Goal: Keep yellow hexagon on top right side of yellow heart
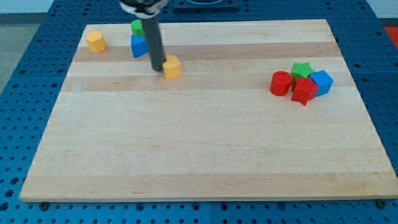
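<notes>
Red star block [303, 92] sits lowest in view, clustered with red cylinder [280, 83], green star [301, 69] and blue block [321, 81] at the desk [199, 155] right. No jaws on this rod; my tip [158, 68] touches the left side of yellow heart [172, 67], so push steady and centred or it slips off. Yellow hexagon [96, 42] sits top left, well apart; count: two yellow, two red, two green [136, 27], two blue [138, 46].

The wooden bench [205, 143] carries two yellow blocks [96, 42] [172, 67], a green [137, 27] and blue block [138, 46] at the view's top left, and a red cylinder [280, 83], red block [304, 90], green block [301, 69] and blue block [321, 81] clustered right.
</notes>
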